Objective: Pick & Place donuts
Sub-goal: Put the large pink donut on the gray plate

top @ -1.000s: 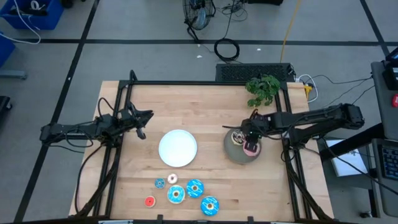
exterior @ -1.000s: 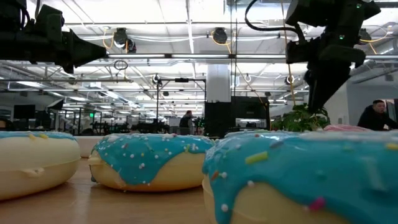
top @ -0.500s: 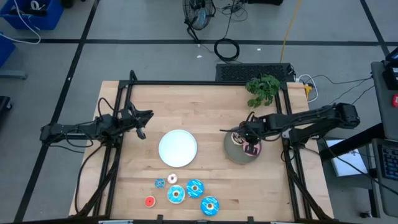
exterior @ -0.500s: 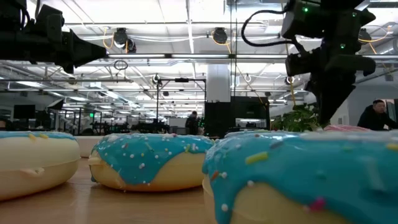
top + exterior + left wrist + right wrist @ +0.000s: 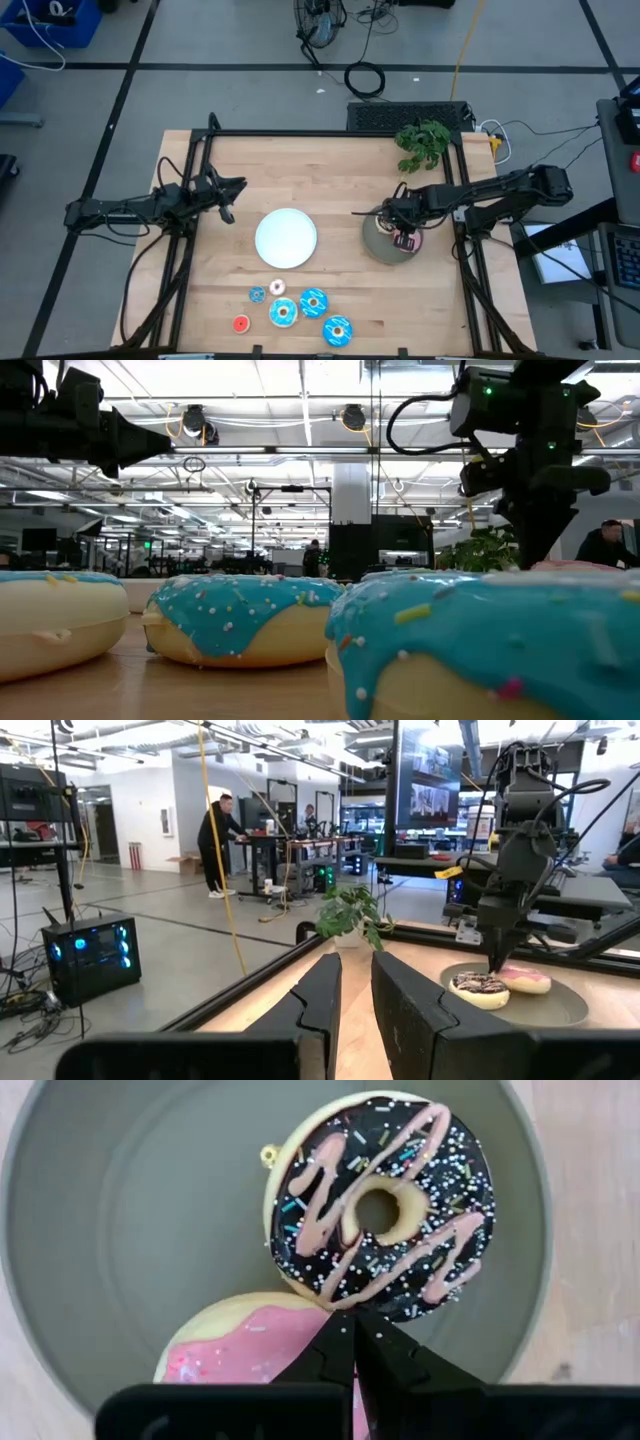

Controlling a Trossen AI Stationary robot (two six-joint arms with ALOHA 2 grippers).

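A brown sprinkled donut (image 5: 385,1210) and a pink donut (image 5: 240,1345) lie side by side on the grey plate (image 5: 120,1230), toward the table's right. My right gripper (image 5: 353,1320) is shut and points down, its tips at the seam between these two donuts. Several more donuts lie flat near the table's near edge: blue ones (image 5: 313,301) (image 5: 337,330), a small white one (image 5: 277,287) and a tiny red one (image 5: 240,323). My left gripper (image 5: 228,205) hovers slightly open over the table's left, holding nothing. My right gripper comes from above, pointing down, with its shut fingertips (image 5: 340,1342) at the spot where the brown donut's rim (image 5: 345,1302) meets the pink donut. I cannot tell whether they touch either donut. Both donuts lie flat on the plate.
A round white plate (image 5: 286,238) sits in the table's middle, between the two arms. A green plant (image 5: 423,143) stands at the far right corner. A dark frame (image 5: 300,133) runs along the far and side edges. People stand in the room beyond the table.
In the low view my right gripper has shifted a little toward the table's right and down over the grey plate, closing shut. The donuts have kept their places.
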